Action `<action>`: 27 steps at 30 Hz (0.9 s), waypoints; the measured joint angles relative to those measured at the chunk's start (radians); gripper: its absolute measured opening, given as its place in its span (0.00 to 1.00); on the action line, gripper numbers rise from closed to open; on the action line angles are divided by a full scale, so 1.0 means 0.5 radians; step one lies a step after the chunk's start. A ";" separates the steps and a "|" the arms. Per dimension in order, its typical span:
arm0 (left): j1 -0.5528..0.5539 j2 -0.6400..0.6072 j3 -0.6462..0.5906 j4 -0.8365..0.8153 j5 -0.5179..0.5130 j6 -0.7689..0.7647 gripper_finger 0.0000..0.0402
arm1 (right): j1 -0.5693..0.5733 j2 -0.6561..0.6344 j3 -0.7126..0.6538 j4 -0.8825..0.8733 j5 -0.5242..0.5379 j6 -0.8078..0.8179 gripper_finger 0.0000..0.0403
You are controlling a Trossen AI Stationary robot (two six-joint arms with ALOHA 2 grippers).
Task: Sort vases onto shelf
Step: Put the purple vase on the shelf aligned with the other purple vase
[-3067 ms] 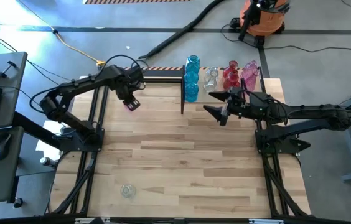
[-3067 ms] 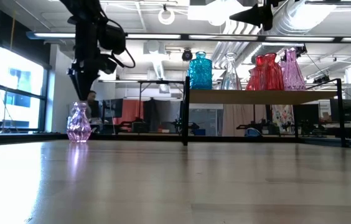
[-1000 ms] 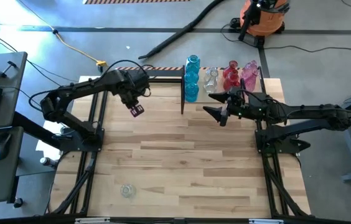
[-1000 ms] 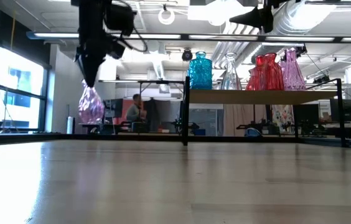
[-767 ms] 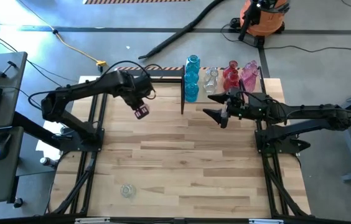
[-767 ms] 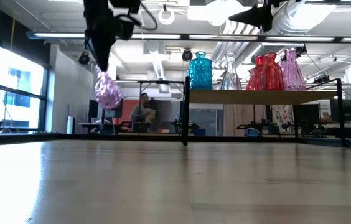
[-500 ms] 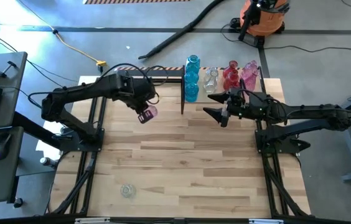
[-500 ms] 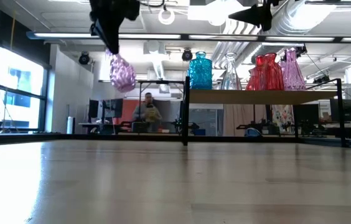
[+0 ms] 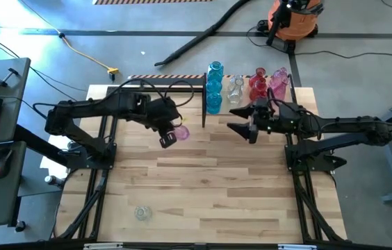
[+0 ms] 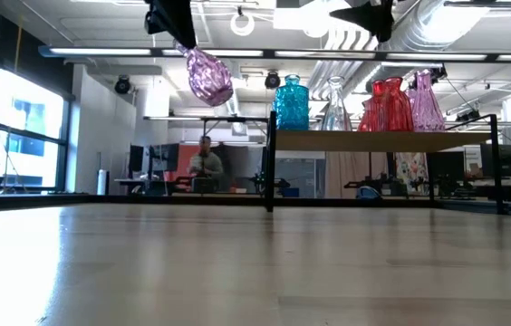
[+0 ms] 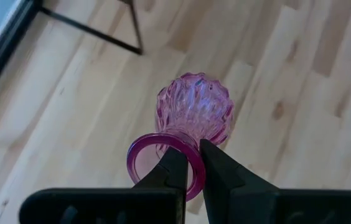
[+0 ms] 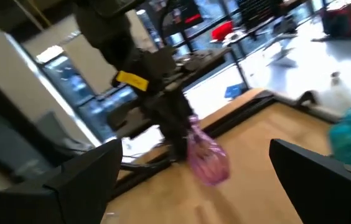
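Carried up off the table's ten o'clock corner, a pink vase (image 9: pixel 180 132) now rides toward centre, its rim pinched by the left gripper (image 11: pixel 191 165). At one o'clock the plywood shelf (image 9: pixel 251 97) already holds blue, clear, red and pink vases. Beside it waits the right gripper (image 9: pixel 239 121), fingers spread, empty. Transport underway; next likely calls for a handover or placing among the pinks.
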 joint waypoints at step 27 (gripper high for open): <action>-0.406 0.000 0.000 0.297 0.247 -0.001 0.03 | 0.556 0.733 0.076 0.555 0.300 0.043 0.99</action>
